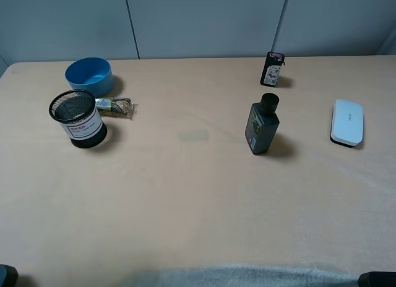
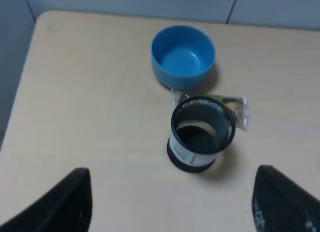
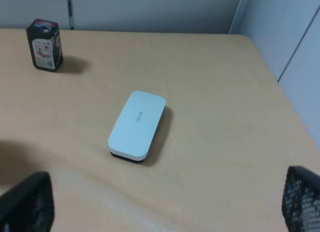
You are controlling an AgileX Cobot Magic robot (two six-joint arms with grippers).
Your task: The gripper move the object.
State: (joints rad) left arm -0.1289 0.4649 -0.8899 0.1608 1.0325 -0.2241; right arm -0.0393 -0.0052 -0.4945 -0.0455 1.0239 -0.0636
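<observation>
The object, a round black wire-mesh pen cup with a white label band, stands upright at the table's left, just in front of a blue bowl. In the left wrist view the cup is empty and stands ahead of my left gripper, which is open and holds nothing. Its two dark fingers are spread wide and well short of the cup. My right gripper is open and empty, short of a white flat device. In the high view only dark corners of the arms show at the bottom edge.
A snack wrapper lies against the cup's far right side, beside the bowl. A dark bottle with a round cap stands right of centre. A small black box stands at the back and the white device at the right.
</observation>
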